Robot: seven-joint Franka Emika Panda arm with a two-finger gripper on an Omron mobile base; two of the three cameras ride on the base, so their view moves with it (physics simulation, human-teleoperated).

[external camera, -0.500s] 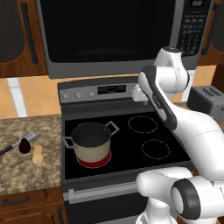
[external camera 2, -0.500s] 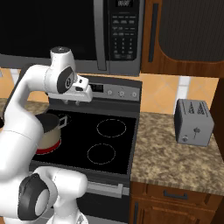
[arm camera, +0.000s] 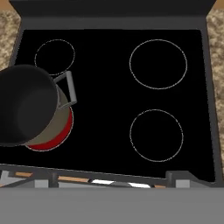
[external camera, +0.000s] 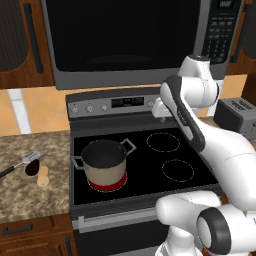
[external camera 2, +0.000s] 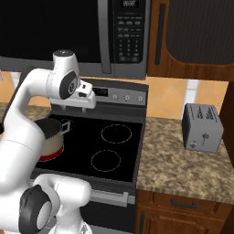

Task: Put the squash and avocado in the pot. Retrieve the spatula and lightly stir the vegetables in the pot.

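At the left of the left base view, the stubby pale tan squash (external camera: 43, 175) touches the dark maroon egg-shaped avocado (external camera: 31, 167) on the speckled desk (external camera: 30, 200): reaching one may knock the other. The gripper holds nothing

The white Franka arm with dark joints rises from its rounded white base, bends at a raised elbow and folds back down, so that its hand hangs high with nothing in it. The two-finger gripper (external camera: 159, 111) (external camera 2: 87, 101) sits at the end of that short white wrist, pointing downward. Whether its jaws are apart or together cannot be told.
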